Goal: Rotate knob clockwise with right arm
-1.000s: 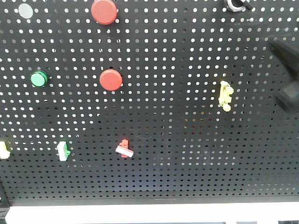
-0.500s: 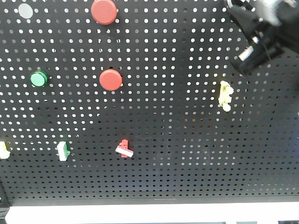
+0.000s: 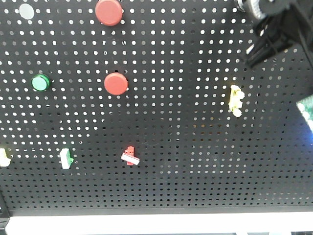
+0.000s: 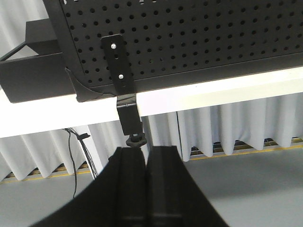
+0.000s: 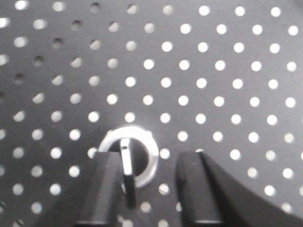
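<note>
The knob is a small black knob with a silver ring and a slim upright handle bar, mounted on the black pegboard. My right gripper is open. Its left finger is just left of the handle bar and its right finger stands apart from the ring on the right. In the front view the right arm covers the board's top right corner and hides most of the knob. My left gripper is shut and empty below the board's bottom edge.
On the pegboard are two red buttons, a green button, a yellow clip, a red clip and a green-white clip. A black bracket hangs from the board above my left gripper.
The right arm has moved from the right edge up and left into the board's top right corner, over the knob. The left arm has not visibly moved.
</note>
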{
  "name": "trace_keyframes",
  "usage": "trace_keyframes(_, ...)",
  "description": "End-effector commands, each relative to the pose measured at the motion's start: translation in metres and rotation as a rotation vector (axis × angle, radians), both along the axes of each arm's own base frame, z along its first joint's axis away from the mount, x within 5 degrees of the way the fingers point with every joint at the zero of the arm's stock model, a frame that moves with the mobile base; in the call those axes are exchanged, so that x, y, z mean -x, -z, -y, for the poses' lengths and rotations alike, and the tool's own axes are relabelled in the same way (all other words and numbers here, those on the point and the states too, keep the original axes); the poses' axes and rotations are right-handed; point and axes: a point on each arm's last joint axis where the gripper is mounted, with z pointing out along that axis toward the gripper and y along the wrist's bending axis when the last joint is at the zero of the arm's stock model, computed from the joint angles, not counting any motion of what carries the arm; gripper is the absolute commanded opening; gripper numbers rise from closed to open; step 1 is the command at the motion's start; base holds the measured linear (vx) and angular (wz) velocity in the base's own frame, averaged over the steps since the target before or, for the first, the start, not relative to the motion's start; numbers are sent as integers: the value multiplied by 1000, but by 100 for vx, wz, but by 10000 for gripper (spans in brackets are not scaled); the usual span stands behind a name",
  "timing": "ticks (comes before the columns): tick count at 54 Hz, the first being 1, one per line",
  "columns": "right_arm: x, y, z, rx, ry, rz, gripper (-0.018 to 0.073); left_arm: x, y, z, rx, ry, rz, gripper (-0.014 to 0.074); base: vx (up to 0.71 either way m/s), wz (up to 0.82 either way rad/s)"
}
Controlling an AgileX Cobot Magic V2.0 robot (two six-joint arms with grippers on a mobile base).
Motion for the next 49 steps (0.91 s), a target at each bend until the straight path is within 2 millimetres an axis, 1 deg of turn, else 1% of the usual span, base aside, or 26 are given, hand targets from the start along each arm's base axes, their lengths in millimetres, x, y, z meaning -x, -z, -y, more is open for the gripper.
trace_keyframes(1,10,-17,6,-18,18,52,267,-1,1,1,10,13,65,-6,0,0)
trace_keyframes(15,9,-16,9,-50,46,33,136,-1,1,1,10,13,65,-6,0,0)
trace_keyframes(26,8,-14,11,-139,44,-12,-8,-1,1,1,10,13,65,-6,0,0)
trace_keyframes(30,8,-13,11,-186,24,-31,-14,-1,1,1,10,13,65,-6,0,0)
trace_keyframes(34,8,-12,10,-272,-6,-61,-14,-1,1,1,10,13,65,-6,0,0)
trace_keyframes(40,8,-11,9,-467,-64,-121,-13,-1,1,1,10,13,65,-6,0,0)
trace_keyframes(49,14,-14,7,-734,-179,-183,-11,-1,1,1,10,13,65,-6,0,0)
